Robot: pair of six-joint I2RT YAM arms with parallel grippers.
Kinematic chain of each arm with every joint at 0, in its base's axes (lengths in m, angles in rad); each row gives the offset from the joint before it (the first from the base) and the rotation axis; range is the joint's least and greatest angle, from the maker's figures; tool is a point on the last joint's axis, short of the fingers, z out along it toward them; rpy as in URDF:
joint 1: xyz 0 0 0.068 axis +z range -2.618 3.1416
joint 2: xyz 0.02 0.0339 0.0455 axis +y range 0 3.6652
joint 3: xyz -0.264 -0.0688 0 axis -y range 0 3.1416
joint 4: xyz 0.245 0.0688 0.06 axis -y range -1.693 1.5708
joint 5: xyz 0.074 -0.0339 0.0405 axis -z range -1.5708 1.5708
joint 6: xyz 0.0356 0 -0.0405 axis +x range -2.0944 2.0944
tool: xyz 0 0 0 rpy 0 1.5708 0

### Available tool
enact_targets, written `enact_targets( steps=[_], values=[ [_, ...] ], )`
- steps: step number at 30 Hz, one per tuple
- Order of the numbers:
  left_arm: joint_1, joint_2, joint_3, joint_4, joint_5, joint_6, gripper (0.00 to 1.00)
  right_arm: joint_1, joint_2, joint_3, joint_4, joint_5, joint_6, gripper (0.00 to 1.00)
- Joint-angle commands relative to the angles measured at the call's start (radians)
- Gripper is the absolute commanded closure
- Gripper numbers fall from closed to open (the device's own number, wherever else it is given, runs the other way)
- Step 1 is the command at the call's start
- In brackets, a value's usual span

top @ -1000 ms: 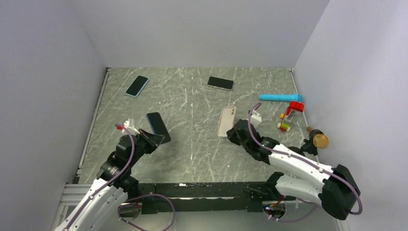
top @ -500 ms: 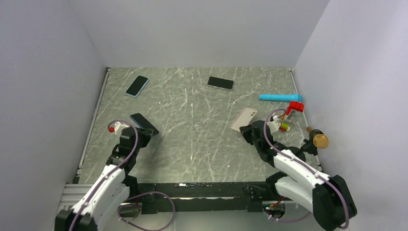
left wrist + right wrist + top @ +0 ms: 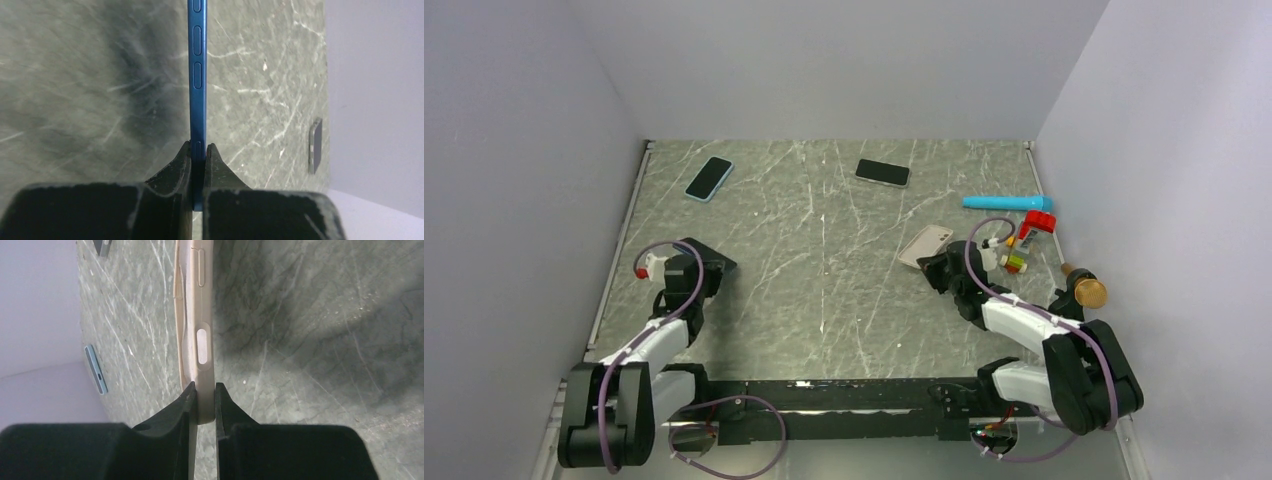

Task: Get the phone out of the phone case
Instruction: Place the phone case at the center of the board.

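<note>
Left fingers (image 3: 181, 166) pinch phone (image 3: 198, 75); right (image 3: 188, 406), case (image 3: 202, 315).

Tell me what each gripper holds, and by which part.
Left gripper: blue phone, faces pinched at one end. Right gripper: beige case, pinched at one end.

The grey marbled desk (image 3: 824, 290) carries a blue-edged phone (image 3: 709, 178) back left, a black phone (image 3: 883, 172) back centre, and on its right a cyan tube (image 3: 1002, 203), a red-and-white piece (image 3: 1036, 225), coloured blocks (image 3: 1015, 263) and a brass-headed peg (image 3: 1086, 290).
</note>
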Motion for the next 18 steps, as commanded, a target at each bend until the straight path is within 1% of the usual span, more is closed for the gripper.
enact_targets(
  steps=[1,3,5,6,7,8,9,10,11,12,13,15,18],
  values=[
    [0.017,-0.051,0.097,-0.151,-0.090,-0.040,0.99,0.000,-0.040,0.020,-0.043,0.058,0.015,1.00],
    [0.017,-0.058,0.118,-0.206,-0.108,-0.032,0.96,0.003,-0.054,0.013,-0.078,0.079,0.002,1.00],
    [0.018,-0.069,0.114,-0.217,-0.121,-0.045,0.90,0.002,-0.070,-0.003,-0.085,0.092,-0.005,1.00],
    [0.021,-0.073,0.115,-0.227,-0.125,-0.049,0.84,0.003,-0.075,-0.004,-0.101,0.096,-0.011,0.96],
    [0.020,-0.076,0.122,-0.254,-0.126,-0.057,0.72,0.003,-0.079,0.002,-0.119,0.097,-0.021,0.89],
    [0.020,-0.080,0.137,-0.290,-0.127,-0.064,0.58,0.003,-0.081,0.010,-0.141,0.093,-0.039,0.77],
    [0.020,-0.085,0.155,-0.341,-0.129,-0.073,0.40,0.003,-0.081,0.020,-0.175,0.091,-0.059,0.60],
    [0.021,-0.089,0.185,-0.424,-0.135,-0.084,0.27,0.003,-0.085,0.030,-0.211,0.091,-0.077,0.39],
    [0.020,-0.094,0.231,-0.510,-0.145,-0.089,0.08,0.003,-0.097,0.037,-0.257,0.093,-0.105,0.27],
    [0.022,-0.101,0.262,-0.578,-0.154,-0.082,0.02,0.006,-0.111,0.040,-0.297,0.099,-0.126,0.20],
    [0.021,-0.110,0.288,-0.622,-0.161,-0.066,0.01,0.006,-0.133,0.039,-0.330,0.103,-0.146,0.16],
    [0.021,-0.143,0.324,-0.716,-0.181,-0.050,0.01,0.007,-0.188,0.034,-0.397,0.109,-0.202,0.11],
    [0.021,-0.211,0.360,-0.807,-0.221,-0.011,0.01,0.010,-0.289,0.023,-0.462,0.075,-0.300,0.09]
  ],
)
